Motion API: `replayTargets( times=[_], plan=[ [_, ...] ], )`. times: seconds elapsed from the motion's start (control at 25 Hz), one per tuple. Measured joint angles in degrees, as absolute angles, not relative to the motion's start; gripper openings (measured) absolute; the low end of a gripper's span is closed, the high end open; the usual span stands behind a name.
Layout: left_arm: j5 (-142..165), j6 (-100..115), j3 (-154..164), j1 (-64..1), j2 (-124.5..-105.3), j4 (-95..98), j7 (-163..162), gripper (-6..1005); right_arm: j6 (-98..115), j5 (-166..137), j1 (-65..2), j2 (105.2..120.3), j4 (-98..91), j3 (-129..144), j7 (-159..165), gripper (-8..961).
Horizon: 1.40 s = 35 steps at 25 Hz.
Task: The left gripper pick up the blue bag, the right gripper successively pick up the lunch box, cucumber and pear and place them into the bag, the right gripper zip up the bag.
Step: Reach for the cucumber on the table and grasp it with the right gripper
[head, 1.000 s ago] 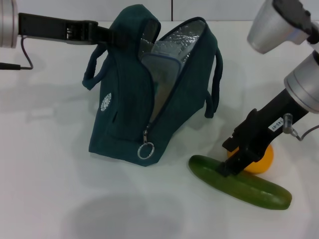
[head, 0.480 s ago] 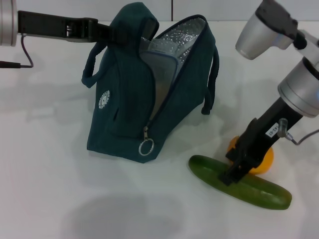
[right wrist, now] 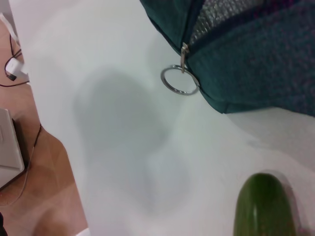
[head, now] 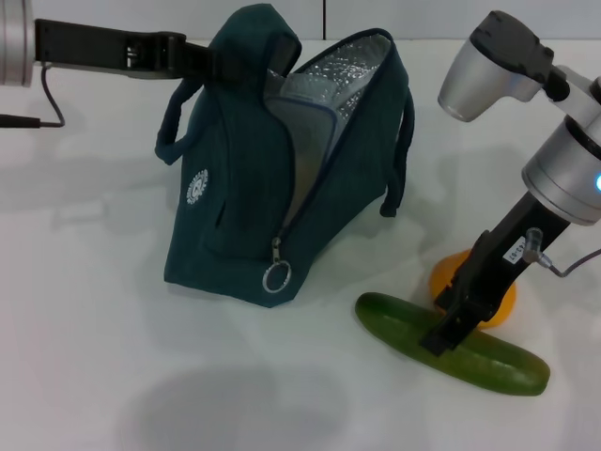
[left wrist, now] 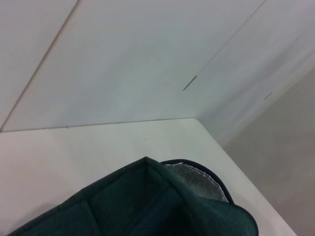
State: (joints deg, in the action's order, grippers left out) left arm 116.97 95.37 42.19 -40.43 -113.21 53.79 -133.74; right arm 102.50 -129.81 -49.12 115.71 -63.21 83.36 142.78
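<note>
While unzipped, bag (head: 254,188) on white table (head: 84,310)

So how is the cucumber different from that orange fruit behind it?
The cucumber is long, slim and dark green; the pear is round and yellow-orange. The cucumber lies in nearly full view along the table, while the pear is half hidden behind the right gripper. That gripper is down at the cucumber's middle, not at the pear. Both lie on the table beside the open blue bag, whose top the left gripper holds.
</note>
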Motion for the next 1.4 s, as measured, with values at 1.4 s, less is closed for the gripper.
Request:
replayTargets(
  times=[1.4],
  plan=[
    [116.36, 95.54, 42.19, -39.62, -113.66, 53.79, -132.92, 51, 93.85, -130.86, -51.65, 116.19, -58.9, 95.79, 142.73, 858]
  ],
)
